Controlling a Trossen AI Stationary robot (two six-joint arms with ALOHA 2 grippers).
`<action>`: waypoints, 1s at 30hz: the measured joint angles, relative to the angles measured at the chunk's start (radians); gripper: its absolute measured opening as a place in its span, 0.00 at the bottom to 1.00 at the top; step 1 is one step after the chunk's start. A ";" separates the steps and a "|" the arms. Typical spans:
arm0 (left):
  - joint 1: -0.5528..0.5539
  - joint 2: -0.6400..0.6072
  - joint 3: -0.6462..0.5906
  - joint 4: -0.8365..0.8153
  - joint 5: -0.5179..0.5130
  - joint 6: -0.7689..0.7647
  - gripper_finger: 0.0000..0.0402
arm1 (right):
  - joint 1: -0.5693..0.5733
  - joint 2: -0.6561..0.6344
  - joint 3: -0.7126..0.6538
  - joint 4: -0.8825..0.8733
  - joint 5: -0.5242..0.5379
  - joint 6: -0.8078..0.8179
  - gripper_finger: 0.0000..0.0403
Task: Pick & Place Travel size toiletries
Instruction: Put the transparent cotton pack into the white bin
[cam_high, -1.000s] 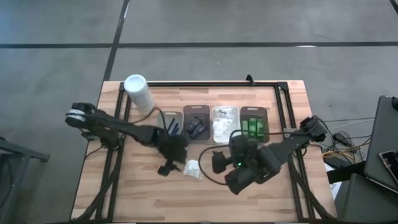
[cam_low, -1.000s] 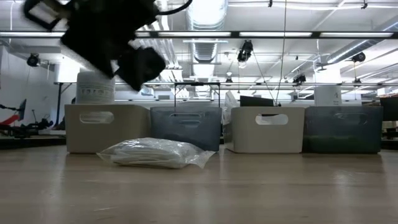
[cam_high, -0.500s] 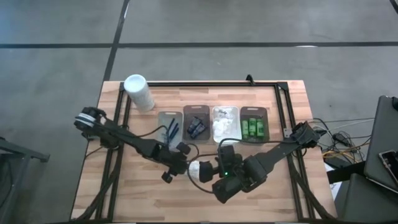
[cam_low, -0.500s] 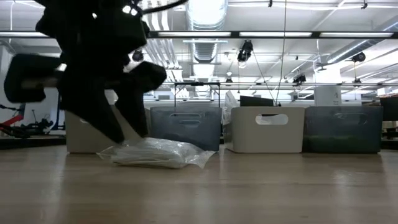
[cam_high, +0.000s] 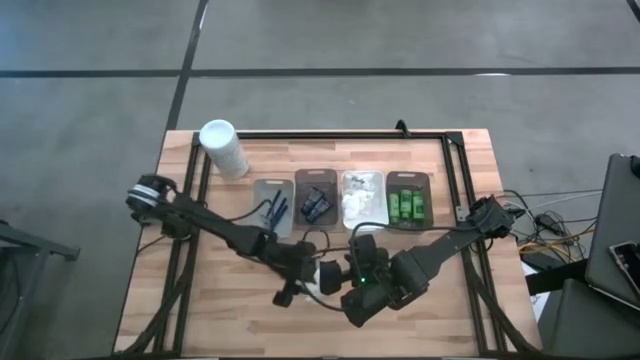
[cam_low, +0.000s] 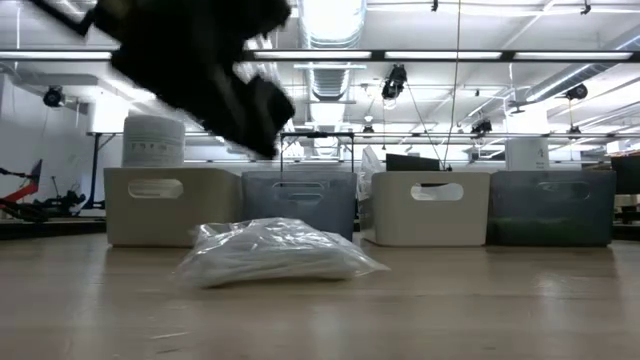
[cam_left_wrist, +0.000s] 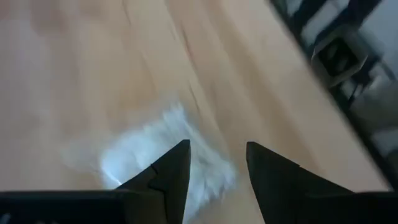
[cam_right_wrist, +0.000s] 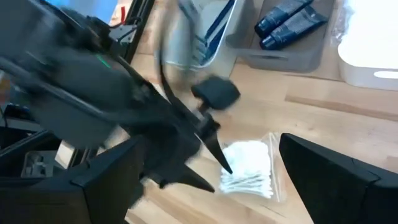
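Note:
A white crinkly packet (cam_high: 320, 276) lies flat on the wood table, also seen in the low view (cam_low: 275, 255). My left gripper (cam_high: 291, 288) is partly shut and hangs above the packet's left end; in its wrist view (cam_left_wrist: 217, 144) the packet (cam_left_wrist: 155, 165) shows below the fingers. My right gripper (cam_high: 346, 287) is open wide just right of the packet, which lies ahead of it, beyond its fingertips (cam_right_wrist: 249, 169). Blue razors (cam_high: 277, 208), dark blue tubes, white packets (cam_high: 358, 203) and green bottles (cam_high: 407, 205) lie in four trays behind.
The four trays (cam_high: 262, 188) stand in a row at the table's middle, beyond the packet. A tall white cylinder (cam_high: 222, 148) stands at the far left corner. A black frame rail (cam_high: 330, 135) runs along the far edge. Bare wood lies near the front edge.
My left gripper has gone toward the table's right and near edge, dropped to the packet, then risen above it. The packet has slid a little toward the right and near edge and still lies flat. My right gripper has moved left toward the packet.

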 joint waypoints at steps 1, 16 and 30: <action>0.001 -0.014 0.008 -0.001 -0.004 -0.004 0.40 | 0.002 0.000 -0.001 -0.001 -0.008 0.001 0.91; -0.005 -0.099 -0.124 -0.116 -0.163 0.193 0.40 | 0.134 0.105 -0.185 0.304 -0.181 0.462 0.91; -0.023 -0.015 -0.169 0.018 -0.018 0.163 0.40 | 0.091 0.226 -0.246 0.347 -0.199 0.473 0.91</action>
